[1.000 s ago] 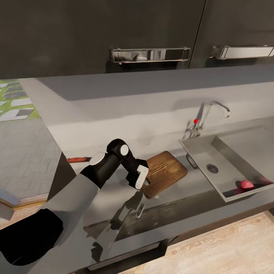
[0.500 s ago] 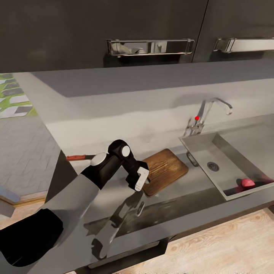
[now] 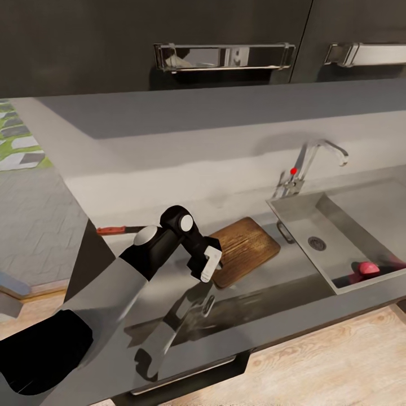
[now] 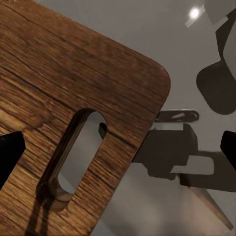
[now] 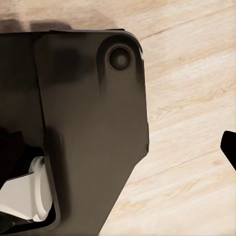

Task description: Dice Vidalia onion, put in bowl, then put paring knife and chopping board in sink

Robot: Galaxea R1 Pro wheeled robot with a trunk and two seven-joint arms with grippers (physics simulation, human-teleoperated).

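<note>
Well to the right of the left gripper [image 3: 213,269], whose fingers are spread above the chopping board's [image 3: 248,248] slotted end, the Vidalia onion [image 3: 366,269] lies in the sink [image 3: 293,217], probably nearer the right arm.

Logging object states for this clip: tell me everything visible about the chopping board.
The chopping board is a brown wooden rectangle with rounded corners and clear dark grain. A slot handle hole sits near one end. It lies flat on the grey countertop, turned at an angle, just left of the sink. Nothing lies on it. The left end effector hangs over its handle end; the wrist view shows its fingertips spread wide, so no grip.
</note>
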